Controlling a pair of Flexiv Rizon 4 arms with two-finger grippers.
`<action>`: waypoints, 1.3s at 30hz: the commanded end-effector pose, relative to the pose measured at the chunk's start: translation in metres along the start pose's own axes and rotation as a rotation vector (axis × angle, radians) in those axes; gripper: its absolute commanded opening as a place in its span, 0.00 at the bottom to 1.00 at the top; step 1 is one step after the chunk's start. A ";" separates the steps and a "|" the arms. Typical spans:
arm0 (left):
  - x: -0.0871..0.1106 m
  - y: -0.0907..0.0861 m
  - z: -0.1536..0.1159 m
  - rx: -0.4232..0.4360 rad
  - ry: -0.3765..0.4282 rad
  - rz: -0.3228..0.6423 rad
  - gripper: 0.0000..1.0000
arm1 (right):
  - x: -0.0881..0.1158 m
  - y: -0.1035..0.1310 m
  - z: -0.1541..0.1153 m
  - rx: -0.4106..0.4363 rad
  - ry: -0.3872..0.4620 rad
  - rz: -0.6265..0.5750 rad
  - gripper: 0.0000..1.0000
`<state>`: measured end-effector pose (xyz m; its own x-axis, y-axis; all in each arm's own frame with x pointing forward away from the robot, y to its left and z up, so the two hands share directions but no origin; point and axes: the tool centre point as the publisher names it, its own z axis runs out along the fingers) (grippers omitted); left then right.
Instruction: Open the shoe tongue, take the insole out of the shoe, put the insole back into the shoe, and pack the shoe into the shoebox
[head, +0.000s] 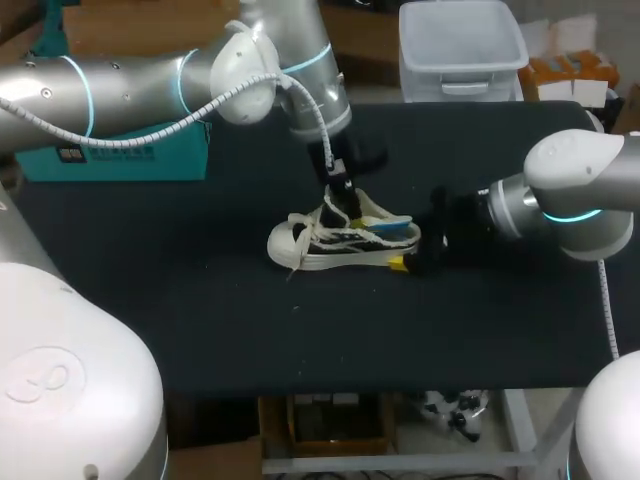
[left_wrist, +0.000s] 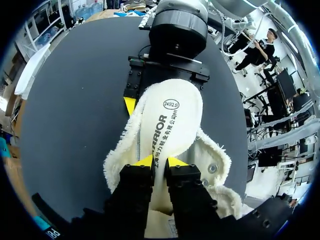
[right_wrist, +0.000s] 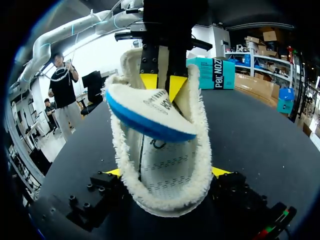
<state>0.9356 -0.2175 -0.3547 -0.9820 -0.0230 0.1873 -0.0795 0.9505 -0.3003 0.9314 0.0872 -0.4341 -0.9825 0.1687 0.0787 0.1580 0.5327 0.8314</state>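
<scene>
Left hand (left_wrist: 161, 161) pinching insole (left_wrist: 172, 125), insole partly out, right hand (right_wrist: 167, 172) clamped across shoe (right_wrist: 161, 201) heel

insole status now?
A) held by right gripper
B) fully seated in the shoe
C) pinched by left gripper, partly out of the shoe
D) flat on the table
C: the left gripper is shut on the insole, whose blue-edged end sticks up out of the shoe, while the right gripper clamps the shoe's heel.
</scene>
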 end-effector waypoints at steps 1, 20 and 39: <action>0.007 -0.003 -0.006 0.010 0.030 0.021 0.00 | 0.000 -0.006 0.005 -0.002 0.003 0.001 0.00; 0.069 -0.049 -0.067 0.183 0.243 0.193 0.00 | 0.000 -0.006 0.005 -0.002 0.003 0.001 0.00; 0.101 -0.065 -0.138 0.331 0.557 0.387 0.00 | 0.010 0.000 -0.065 0.151 -0.045 0.107 1.00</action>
<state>0.8516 -0.2403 -0.1899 -0.7819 0.4928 0.3820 0.1177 0.7183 -0.6857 0.9229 0.0424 -0.4202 -0.9577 0.2525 0.1379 0.2632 0.5753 0.7744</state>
